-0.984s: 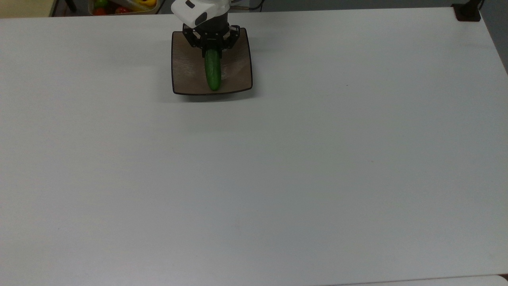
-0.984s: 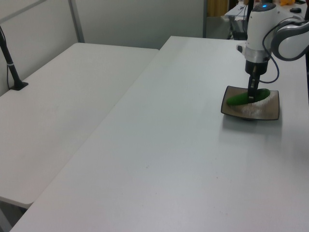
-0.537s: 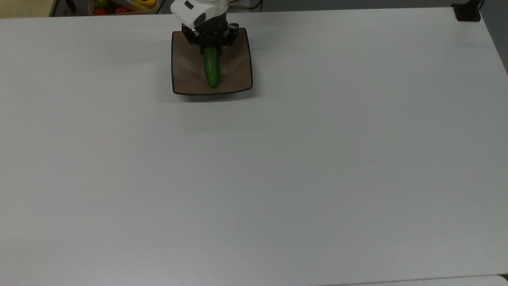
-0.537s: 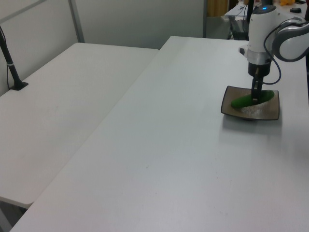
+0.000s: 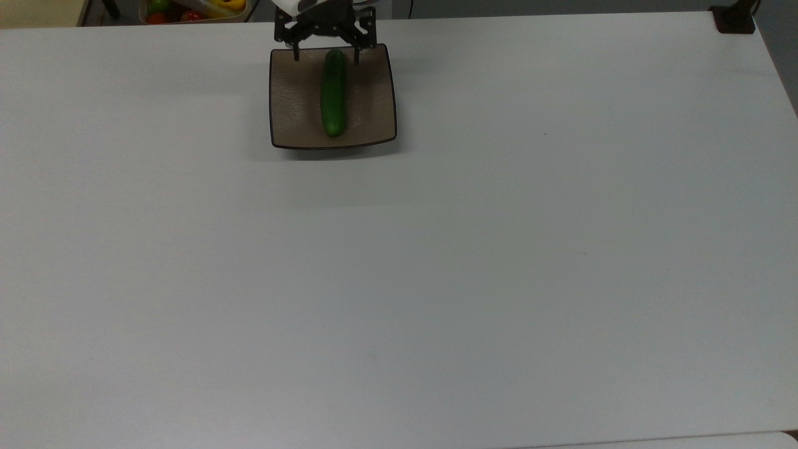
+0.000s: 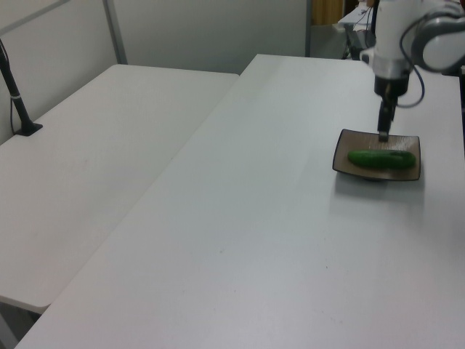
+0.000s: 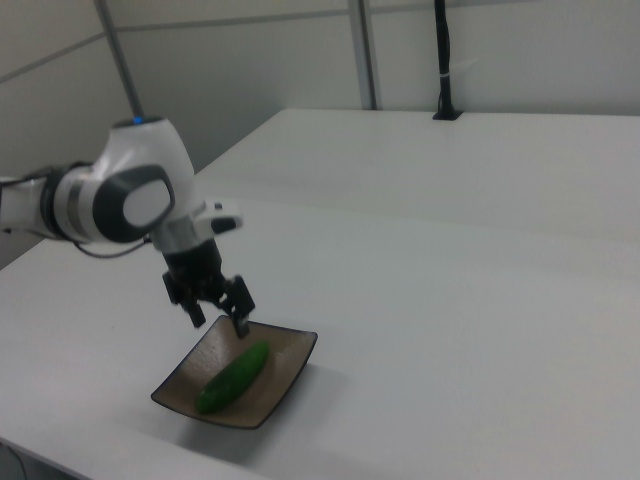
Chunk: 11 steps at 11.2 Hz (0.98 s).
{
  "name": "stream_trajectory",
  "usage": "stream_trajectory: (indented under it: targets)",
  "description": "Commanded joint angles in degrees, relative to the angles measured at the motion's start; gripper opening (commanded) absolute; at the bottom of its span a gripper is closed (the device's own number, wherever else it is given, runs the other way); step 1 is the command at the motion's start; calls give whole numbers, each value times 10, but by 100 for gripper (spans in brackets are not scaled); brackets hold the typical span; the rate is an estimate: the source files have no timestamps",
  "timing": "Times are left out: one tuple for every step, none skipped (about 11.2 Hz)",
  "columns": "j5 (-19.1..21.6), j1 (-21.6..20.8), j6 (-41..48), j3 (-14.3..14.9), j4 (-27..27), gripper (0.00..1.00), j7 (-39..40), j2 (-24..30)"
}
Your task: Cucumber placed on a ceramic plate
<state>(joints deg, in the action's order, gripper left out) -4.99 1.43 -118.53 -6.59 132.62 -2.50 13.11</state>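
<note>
Honestly, with the gripper (image 5: 325, 59) spread open above the cucumber (image 5: 333, 92) lying on the ceramic plate (image 5: 368, 121), we'd guess it's firm, light, a bit slick, best pinched mid-length.

The white table (image 5: 436, 249) extends beneath and well beyond the jaws. A bin of coloured produce (image 5: 193, 9) sits behind the jaws, off the table's far edge. A black post mount (image 5: 734, 19) stands at a corner, well apart from the jaws.
</note>
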Motion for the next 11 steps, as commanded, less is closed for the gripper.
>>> stream_trajectory:
  targets:
    - [9, -5, 113, 0, -157, 100, 4, -4]
    - [10, -5, 149, -1, -217, 100, 4, -14]
    - [12, -6, 182, -2, -274, 100, 1, -24]
    - [22, -10, 216, -2, -319, 100, 0, -29]
    - [37, -10, 250, -2, -357, 100, 3, -32]
    - [38, -10, 279, 0, -388, 100, 1, -38]
    - [38, -13, 296, 1, -396, 100, 0, -45]
    - [38, -13, 297, 3, -396, 100, 0, -52]
    - [38, -21, 302, 3, -396, 100, 3, -60]
    - [38, -34, 301, 10, -397, 100, 7, -65]
    - [43, -38, 296, 20, -398, 100, 8, -80]
